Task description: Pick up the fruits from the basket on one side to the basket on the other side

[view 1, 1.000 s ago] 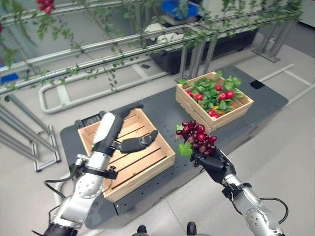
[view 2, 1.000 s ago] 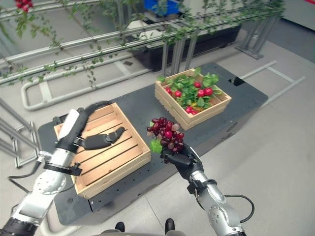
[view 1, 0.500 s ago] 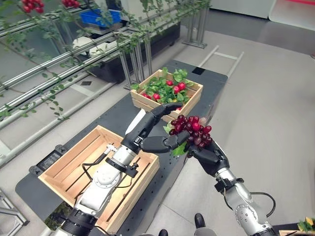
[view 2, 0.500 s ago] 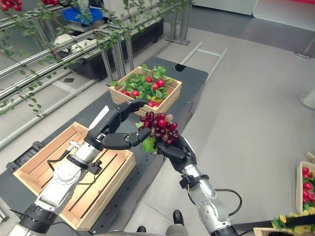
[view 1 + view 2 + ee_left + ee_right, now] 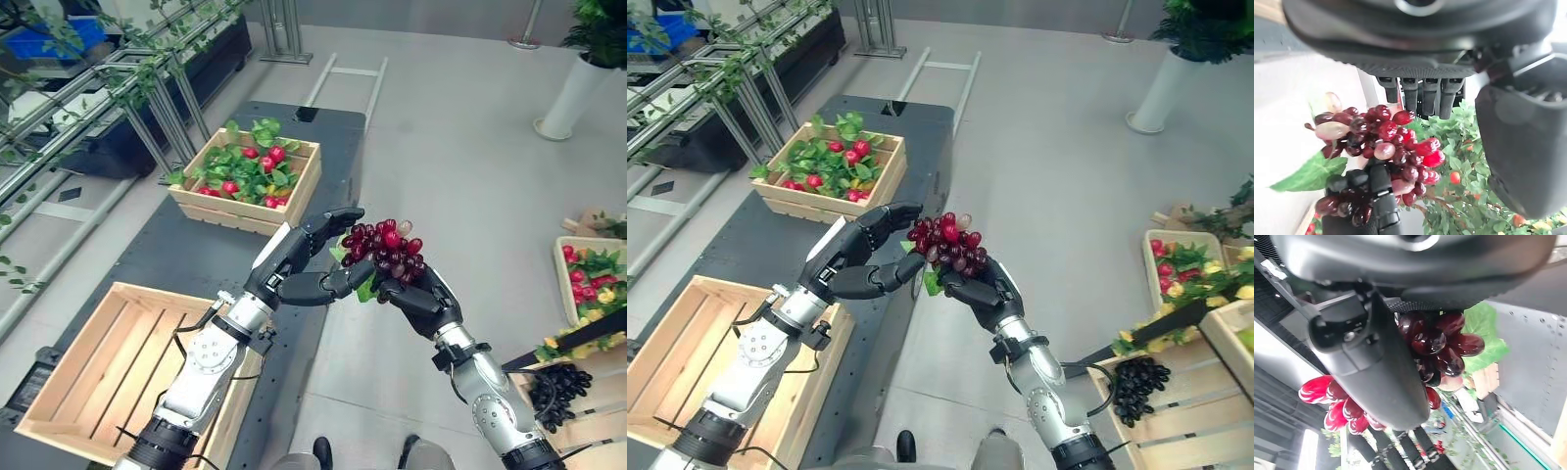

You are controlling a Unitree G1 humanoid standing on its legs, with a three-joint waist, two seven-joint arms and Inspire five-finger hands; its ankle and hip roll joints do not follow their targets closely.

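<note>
The right hand (image 5: 423, 302) was curled around a bunch of red grapes (image 5: 385, 249), holding it up above bare floor past the edge of the dark platform (image 5: 201, 253). The left hand (image 5: 306, 262) was spread wide, fingers and thumb cupped beside the bunch. Behind lay a full crate of fruit and leaves (image 5: 247, 176); an empty wooden crate (image 5: 93, 362) sat nearer, well apart.
</note>
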